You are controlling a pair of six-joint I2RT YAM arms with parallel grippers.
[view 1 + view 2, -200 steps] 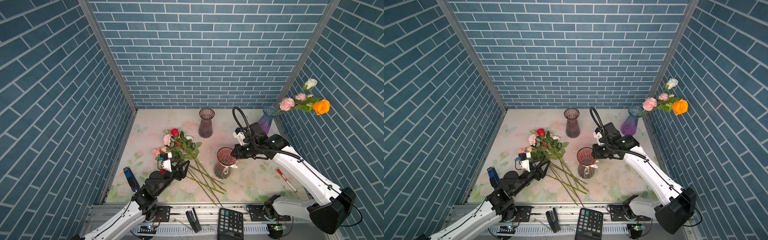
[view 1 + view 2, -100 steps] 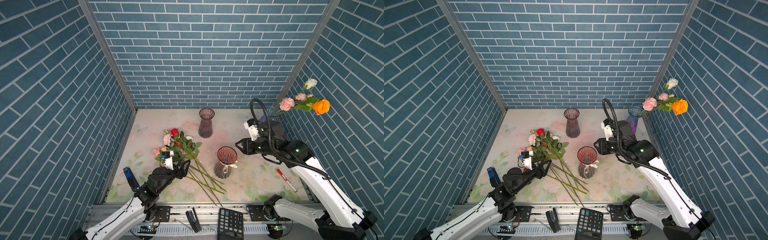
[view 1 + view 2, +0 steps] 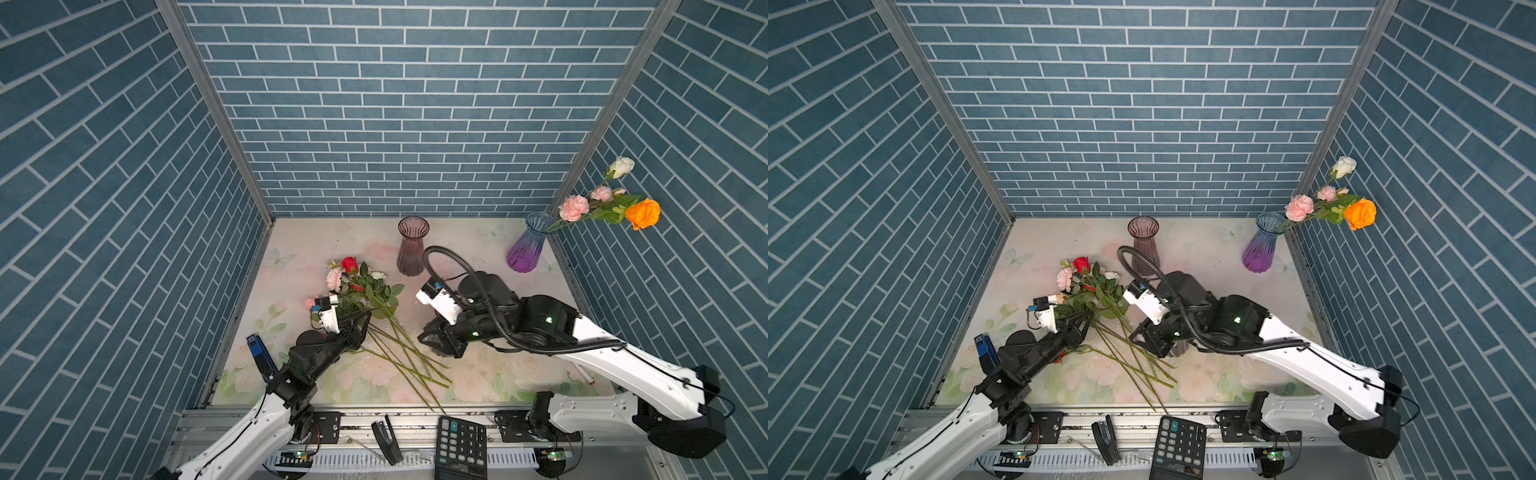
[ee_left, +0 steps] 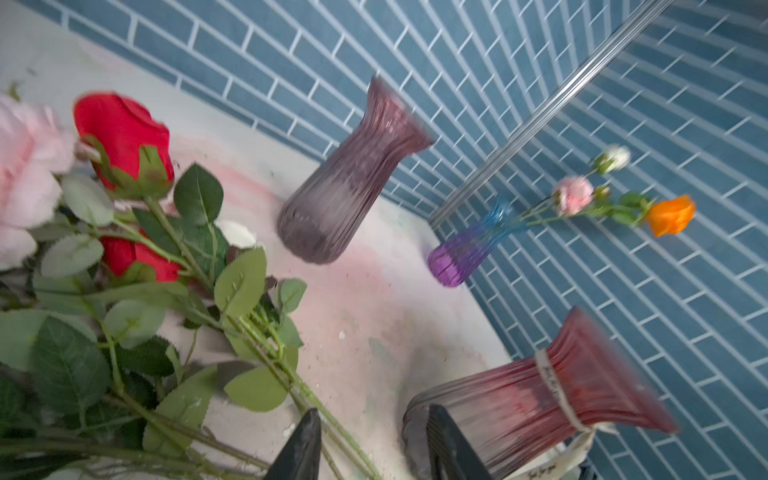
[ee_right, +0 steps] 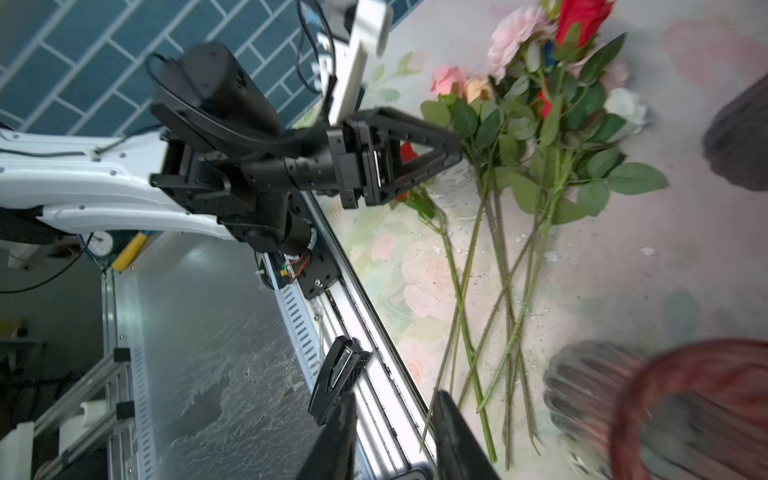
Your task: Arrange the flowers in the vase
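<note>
Top views both show the floral desk (image 3: 478, 245) boxed in by blue brick walls, with the right arm (image 3: 623, 365) reaching in from the near right corner and the left arm (image 3: 249, 432) from the near left. The loose flowers (image 3: 374, 291), red, pink and white, lie heaped left of the desk's middle, blooms toward the far edge and stems fanned toward the near edge. The arranged flowers (image 3: 598, 208), orange, pink and white, lean out of the blue-and-purple vase (image 3: 525, 249) in the far right corner. A plum vase (image 3: 411, 249) stands at the far edge, and a red vase (image 4: 540, 403) stands near the middle, mostly under the right arm. The left gripper (image 4: 374, 411) sits over the leafy stems with its fingers apart, and a stem shows in the gap, though I cannot tell whether it touches. The right gripper (image 5: 395, 399) hangs high just beside the red vase, fingers apart as well. On the front rail rest a calculator (image 3: 461, 446) and a stapler (image 3: 386, 440), and a pen (image 3: 584, 374) lies near the desk's right edge.
</note>
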